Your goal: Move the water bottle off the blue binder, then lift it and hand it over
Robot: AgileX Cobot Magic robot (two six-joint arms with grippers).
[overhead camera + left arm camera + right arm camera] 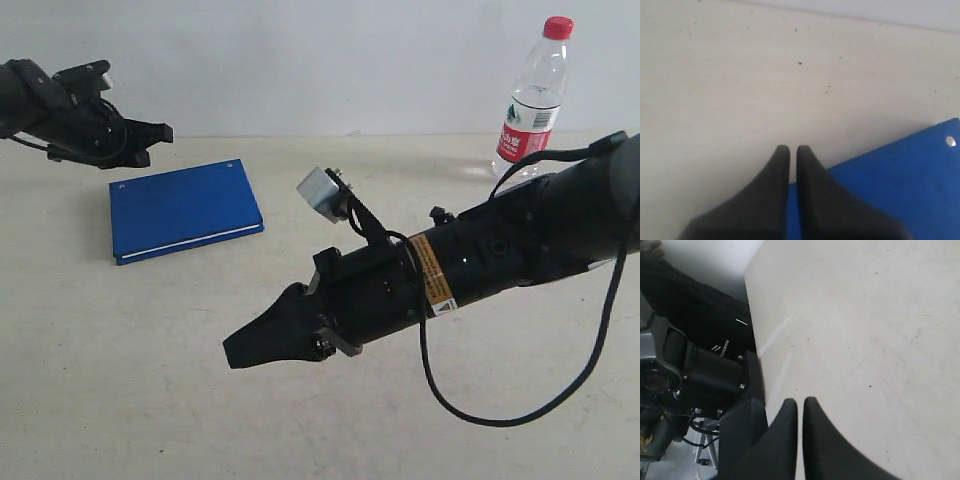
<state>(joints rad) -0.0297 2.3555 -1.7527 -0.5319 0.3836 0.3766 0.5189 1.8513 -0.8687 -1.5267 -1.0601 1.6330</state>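
Water bottle (pixel 533 100): stood upright near the far right edge of the table (pixel 120 390), well apart from the blue binder (pixel 183 210).
Blue binder: laid flat toward the far left corner.
Left gripper (pixel 793 150): held over the binder's edge, jaws together, nothing gripped.
Right gripper (pixel 232 352): held above mid-table, jaws together, nothing gripped.

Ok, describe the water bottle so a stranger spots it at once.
Take the pale table, far right side by the wall. Upright behind the right arm stands the water bottle: clear plastic, red cap, unlike the flat blue binder.
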